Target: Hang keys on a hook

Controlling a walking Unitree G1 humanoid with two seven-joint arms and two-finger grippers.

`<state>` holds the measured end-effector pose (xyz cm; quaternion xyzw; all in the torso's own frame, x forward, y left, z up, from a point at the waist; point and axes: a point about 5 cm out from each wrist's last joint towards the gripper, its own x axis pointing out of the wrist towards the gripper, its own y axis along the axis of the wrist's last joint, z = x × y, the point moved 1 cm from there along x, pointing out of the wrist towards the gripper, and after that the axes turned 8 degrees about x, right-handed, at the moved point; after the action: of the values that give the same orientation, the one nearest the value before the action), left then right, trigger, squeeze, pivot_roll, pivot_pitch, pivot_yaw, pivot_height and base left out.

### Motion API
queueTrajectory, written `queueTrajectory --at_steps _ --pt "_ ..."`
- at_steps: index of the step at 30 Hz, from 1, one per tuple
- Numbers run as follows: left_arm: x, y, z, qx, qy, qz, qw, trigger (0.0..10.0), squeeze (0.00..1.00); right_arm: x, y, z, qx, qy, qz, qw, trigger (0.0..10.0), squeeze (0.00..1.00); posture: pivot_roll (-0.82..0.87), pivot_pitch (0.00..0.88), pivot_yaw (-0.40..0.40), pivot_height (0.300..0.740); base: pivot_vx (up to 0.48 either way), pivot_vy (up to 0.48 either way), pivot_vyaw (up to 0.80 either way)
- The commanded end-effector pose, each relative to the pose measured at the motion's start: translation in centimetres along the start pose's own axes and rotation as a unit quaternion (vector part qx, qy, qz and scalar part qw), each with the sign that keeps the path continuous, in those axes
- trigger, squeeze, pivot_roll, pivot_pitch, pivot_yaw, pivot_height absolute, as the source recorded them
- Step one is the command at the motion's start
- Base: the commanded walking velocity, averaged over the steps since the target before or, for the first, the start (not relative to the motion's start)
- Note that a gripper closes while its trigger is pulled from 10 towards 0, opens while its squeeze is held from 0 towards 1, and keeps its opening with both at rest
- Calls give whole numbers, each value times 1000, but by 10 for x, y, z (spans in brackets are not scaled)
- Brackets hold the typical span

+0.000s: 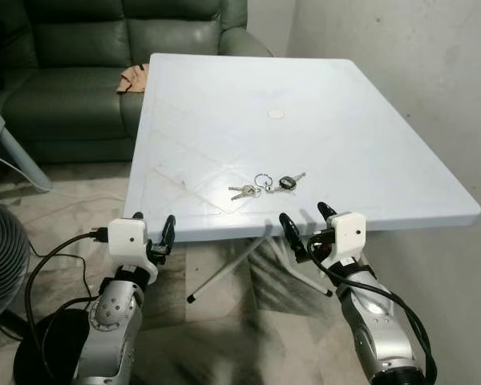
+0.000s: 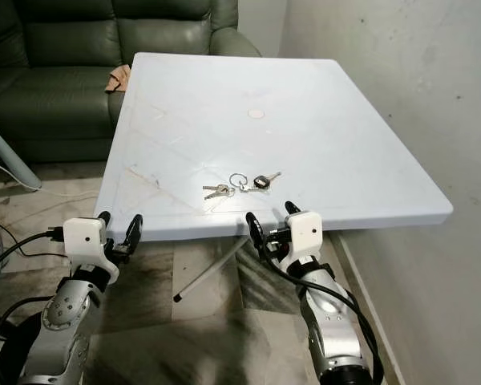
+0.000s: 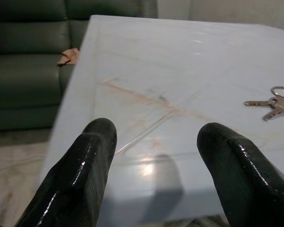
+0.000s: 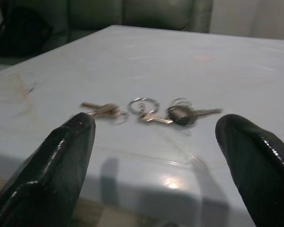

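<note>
**Keys still on the table, both claws spread and empty**

The keys (image 1: 266, 185) lie flat near the front edge of the white table (image 1: 369, 152), a loose string of a few keys joined by small rings, one with a dark head. No hook can be made out anywhere, so the hanging spot is unknown from here.

The main risk, as I judge it, is the pickup itself. The keys are thin and lie flush on a smooth top, so long fingers closing from the front could slide over them or push the bunch further in rather than lift it. A grab on one key could also leave the rest dangling and swinging (awkward later when a ring must go over a hook). The table edge sits between claw and keys, so a low approach may bump it.

The right claw (image 1: 308, 224) hovers just off the front edge, lined up with the keys, its fingers wide apart and touching nothing. The left claw (image 1: 152, 228) hangs near the table's front left corner, well apart from the keys, also spread and holding nothing.
</note>
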<state>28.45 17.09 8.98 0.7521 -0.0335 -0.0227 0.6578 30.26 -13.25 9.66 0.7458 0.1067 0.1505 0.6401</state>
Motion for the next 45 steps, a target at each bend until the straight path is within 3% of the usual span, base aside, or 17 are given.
queueTrajectory --at_steps 1,16,28,35,37,45 --pt "2 3 6 -4 -10 3 1000 10000 0 -1 3 6 -4 -6 2 1000 10000 0 -68 57 -35 740 277 0 0" --pt "3 5 6 -8 -5 5 1000 10000 0 1 4 5 -4 0 1 1000 10000 0 -65 53 -44 740 269 0 0" --pt "-3 6 12 4 -16 20 1000 10000 0 3 0 -8 -25 62 -24 997 10000 0 -65 55 -49 740 0 0 0" --pt "-3 6 12 6 -16 21 1000 10000 0 3 0 -8 -26 65 -25 997 10000 0 -66 56 -48 740 0 0 0" --pt "-10 5 25 3 -40 23 999 10000 0 17 0 -17 -37 96 -63 993 10000 0 -56 73 -59 740 0 0 0" --pt "-21 7 36 5 -65 25 998 10000 0 35 3 -21 -37 94 -87 991 10000 0 -41 124 -78 740 0 0 0"
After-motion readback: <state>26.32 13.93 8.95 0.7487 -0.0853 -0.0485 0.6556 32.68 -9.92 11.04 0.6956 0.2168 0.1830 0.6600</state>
